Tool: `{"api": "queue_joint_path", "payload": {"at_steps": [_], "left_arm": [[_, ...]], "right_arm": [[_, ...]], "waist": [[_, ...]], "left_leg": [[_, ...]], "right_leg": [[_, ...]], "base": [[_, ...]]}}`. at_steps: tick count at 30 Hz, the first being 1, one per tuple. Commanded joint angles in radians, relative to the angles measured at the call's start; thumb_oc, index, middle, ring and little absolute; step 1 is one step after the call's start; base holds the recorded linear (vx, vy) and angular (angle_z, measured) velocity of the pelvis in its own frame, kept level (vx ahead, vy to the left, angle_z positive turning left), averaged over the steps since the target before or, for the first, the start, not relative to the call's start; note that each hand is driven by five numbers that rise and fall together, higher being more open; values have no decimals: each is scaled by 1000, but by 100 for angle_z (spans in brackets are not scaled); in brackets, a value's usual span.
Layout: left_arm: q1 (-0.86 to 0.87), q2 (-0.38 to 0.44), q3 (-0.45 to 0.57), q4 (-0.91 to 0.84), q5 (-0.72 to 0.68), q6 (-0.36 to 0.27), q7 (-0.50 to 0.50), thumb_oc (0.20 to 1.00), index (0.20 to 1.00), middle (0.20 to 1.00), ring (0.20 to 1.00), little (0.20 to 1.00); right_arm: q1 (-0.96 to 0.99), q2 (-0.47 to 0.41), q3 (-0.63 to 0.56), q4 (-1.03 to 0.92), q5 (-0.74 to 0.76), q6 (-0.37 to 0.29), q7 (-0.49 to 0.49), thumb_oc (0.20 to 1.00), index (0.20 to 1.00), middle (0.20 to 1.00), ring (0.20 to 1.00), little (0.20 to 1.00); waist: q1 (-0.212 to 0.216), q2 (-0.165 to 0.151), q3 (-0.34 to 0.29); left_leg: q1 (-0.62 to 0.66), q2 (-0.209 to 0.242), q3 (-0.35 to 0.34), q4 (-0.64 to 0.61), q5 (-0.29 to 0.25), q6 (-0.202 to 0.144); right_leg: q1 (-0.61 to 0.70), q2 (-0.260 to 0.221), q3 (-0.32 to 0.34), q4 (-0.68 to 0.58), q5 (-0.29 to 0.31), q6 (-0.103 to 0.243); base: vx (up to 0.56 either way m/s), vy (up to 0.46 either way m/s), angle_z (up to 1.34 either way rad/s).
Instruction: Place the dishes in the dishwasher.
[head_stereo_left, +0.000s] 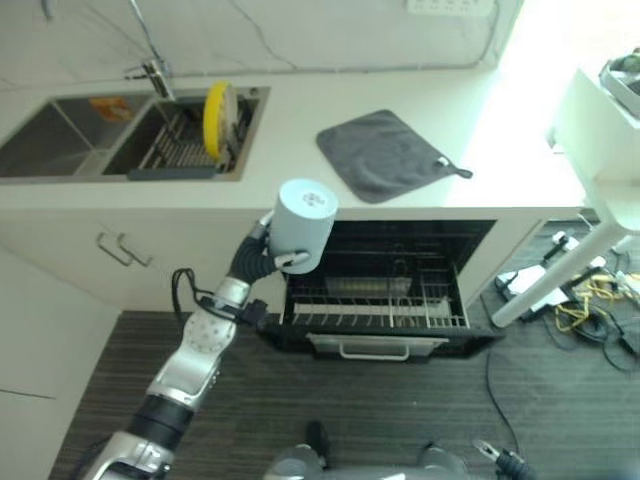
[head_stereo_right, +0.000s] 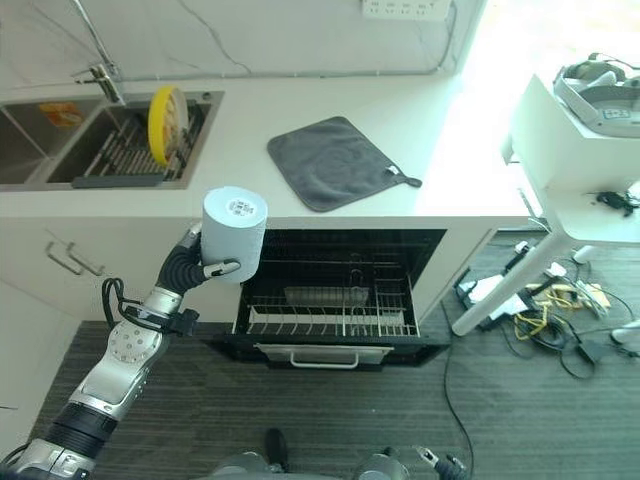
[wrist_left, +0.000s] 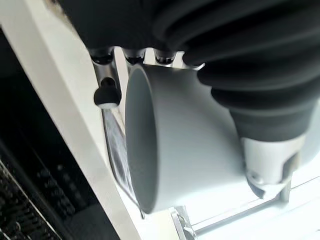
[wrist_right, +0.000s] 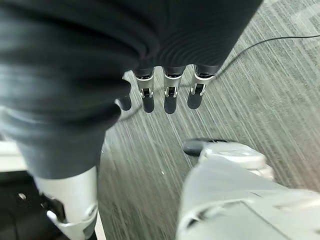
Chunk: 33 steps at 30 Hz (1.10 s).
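On counter (head_stereo_left: 300, 150): grey cloth (head_stereo_left: 385, 153) | below: open dishwasher (head_stereo_left: 375, 290) | floor (head_stereo_left: 400, 400): dark

Left robot hand (head_stereo_left: 262, 255) gripping pale cup (head_stereo_left: 303, 225), seemingly upside down, above open dishwasher (head_stereo_left: 385, 290)

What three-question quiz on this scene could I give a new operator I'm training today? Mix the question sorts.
1. True or false: the left hand is shut on an upside-down cup.
2. Where is the yellow plate?
A. in the dishwasher rack
B. on the cloth
C. upright in the sink rack
3. Fill in: the dishwasher drawer is pulled ____.

Key:
1. True: fingers and thumb curl round the cup, base up.
2. C: it stands on edge in the sink; the grey cloth lies bare on the counter.
3. Out (open), its rack exposed. The right hand hangs over the floor, fingers straight.
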Motion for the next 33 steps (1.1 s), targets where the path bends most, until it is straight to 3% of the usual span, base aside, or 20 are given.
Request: {"api": "queue_joint_path", "payload": {"at_steps": [1, 3, 4, 5, 8, 9, 11, 13, 14, 15, 16, 22, 27, 31, 33], "left_arm": [[-62, -17, 58, -62, -41, -51, 23, 200, 200, 200, 200, 200], [-53, -28, 58, -67, -42, -45, 21, 200, 200, 200, 200, 200], [-53, -29, 58, -67, -44, -44, 21, 200, 200, 200, 200, 200], [-45, -36, 63, -69, -61, -39, 23, 200, 200, 200, 200, 200], [-32, -46, 78, -66, -109, -24, 8, 200, 200, 200, 200, 200], [-23, -67, 83, -37, -163, -55, -3, 200, 200, 200, 200, 200], [-24, -72, 81, -25, -178, -61, -3, 200, 200, 200, 200, 200], [-52, -98, 58, 39, -211, -89, 20, 200, 200, 200, 200, 200], [-71, -114, 40, 76, -220, -111, 51, 200, 200, 200, 200, 200], [-78, -128, 31, 96, -225, -124, 64, 200, 200, 200, 200, 200], [-89, -151, 16, 131, -197, -155, 79, 200, 200, 200, 200, 200], [-92, -189, -35, 123, -125, -155, 122, 200, 200, 200, 200, 200], [-77, -205, -79, 104, -53, -143, 192, 200, 200, 200, 200, 200], [-33, -188, -87, 47, 251, -177, 501, 200, 200, 200, 200, 200], [-33, -181, -102, 49, 318, -191, 572, 200, 200, 200, 200, 200]], "right_arm": [[-15, -35, -51, 34, 196, -41, -81, 1000, 1000, 1000, 1000, 1000], [-5, -53, -114, -5, 274, -117, -80, 1000, 1000, 1000, 1000, 1000], [-2, -55, -121, -14, 277, -127, -79, 1000, 1000, 1000, 1000, 1000], [8, -61, -150, -75, 288, -196, -95, 1000, 1000, 1000, 1000, 1000], [34, -57, -193, -206, 299, -280, -143, 1000, 1000, 1000, 1000, 1000], [69, -33, -239, -397, 302, -385, -139, 1000, 1000, 1000, 1000, 1000], [73, -29, -244, -438, 299, -404, -131, 1000, 1000, 1000, 1000, 1000], [84, -13, -234, -660, 283, -479, -57, 1000, 1000, 1000, 1000, 1000], [83, -5, -209, -815, 270, -509, 24, 1000, 1000, 1000, 1000, 1000], [81, 3, -187, -903, 260, -532, 90, 1000, 1000, 1000, 1000, 1000], [69, -13, -144, -1062, 245, -510, 241, 1000, 1000, 1000, 1000, 1000], [12, -64, -17, -1256, 215, -430, 396, 1000, 1000, 1000, 1000, 1000], [-37, -76, 78, -1284, 174, -381, 333, 1000, 1000, 1000, 1000, 1000], [-127, -109, 192, -1293, 52, -348, 191, 1000, 1000, 1000, 1000, 1000], [-155, -119, 219, -1291, 28, -340, 149, 1000, 1000, 1000, 1000, 1000]], "waist": [[7, 28, 7], [-5, 25, 3], [-7, 25, 3], [-19, 24, 3], [-40, 20, 1], [-79, 17, 0], [-88, 16, -1], [-135, 15, -9], [-159, 13, -11], [-172, 17, -18], [-189, 16, -25], [-181, 17, -50], [-146, 14, -61], [-69, 7, -62], [-55, 4, -59]], "left_leg": [[31, 20, -4, 75, -166, 42], [36, 33, 1, 82, -164, 37], [37, 35, 2, 83, -165, 36], [39, 42, 10, 88, -165, 33], [38, 46, 15, 98, -169, 29], [42, 52, 30, 112, -176, 27], [45, 52, 33, 114, -179, 27], [58, 47, 39, 126, -192, 30], [55, 48, 58, 138, -180, 36], [69, 43, 45, 139, -206, 34], [68, 45, 70, 151, -196, 33], [79, 46, 69, 158, -208, 18], [83, 52, 48, 157, -201, 7], [86, 58, 1, 137, -178, -15], [91, 60, -5, 129, -174, -19]], "right_leg": [[6, -6, -39, 46, -2, 31], [13, 7, -31, 39, -16, 29], [14, 9, -30, 38, -18, 28], [17, 15, -26, 33, -28, 22], [20, 27, -12, 23, -35, 16], [14, 37, 8, 19, -40, 11], [13, 39, 13, 18, -39, 10], [7, 46, 42, 10, -36, 8], [-8, 47, 48, 4, -14, -1], [-4, 46, 66, 1, -26, 8], [-15, 44, 64, -21, 5, 2], [-8, 49, 65, -63, 23, 1], [19, 55, 47, -72, 17, -10], [74, 62, -1, -100, 10, -22], [90, 62, -13, -105, 7, -22]], "base": [[23, -138, -11], [33, -103, -11], [22, -74, -10], [13, -55, -10], [-12, -88, -16], [-45, -105, -23], [-25, -53, -30], [-43, -34, -40], [-3, 9, -71], [-60, -8, -81], [16, 11, -93], [16, -18, -26], [44, -51, 9], [80, -105, 46], [58, -49, 47]]}}
